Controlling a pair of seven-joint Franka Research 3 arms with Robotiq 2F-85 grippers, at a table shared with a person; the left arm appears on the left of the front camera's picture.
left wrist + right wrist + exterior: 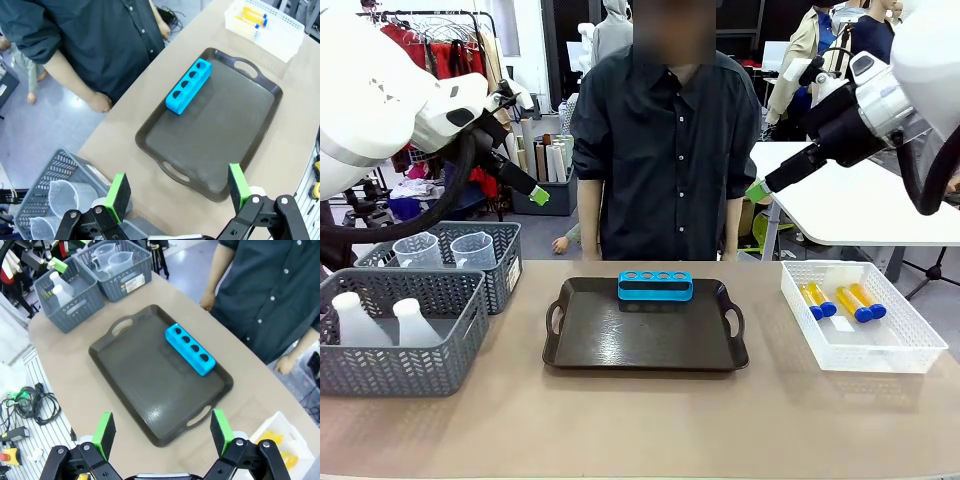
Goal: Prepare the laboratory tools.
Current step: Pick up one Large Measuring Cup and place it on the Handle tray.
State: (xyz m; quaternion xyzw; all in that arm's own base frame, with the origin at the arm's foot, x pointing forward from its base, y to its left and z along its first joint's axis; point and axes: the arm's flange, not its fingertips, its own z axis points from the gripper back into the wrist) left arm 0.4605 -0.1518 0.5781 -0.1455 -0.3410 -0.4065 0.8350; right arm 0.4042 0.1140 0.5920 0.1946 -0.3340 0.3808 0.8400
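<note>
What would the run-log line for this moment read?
left claw: open, empty | right claw: open, empty | blue rack: on tray, holes empty | yellow tubes: in white basket | progress: nothing picked yet

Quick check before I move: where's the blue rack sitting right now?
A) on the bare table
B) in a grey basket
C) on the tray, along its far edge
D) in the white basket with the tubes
C: the rack stands on the tray by the rim nearest the person, its holes empty, while the tubes lie in the white basket.
</note>
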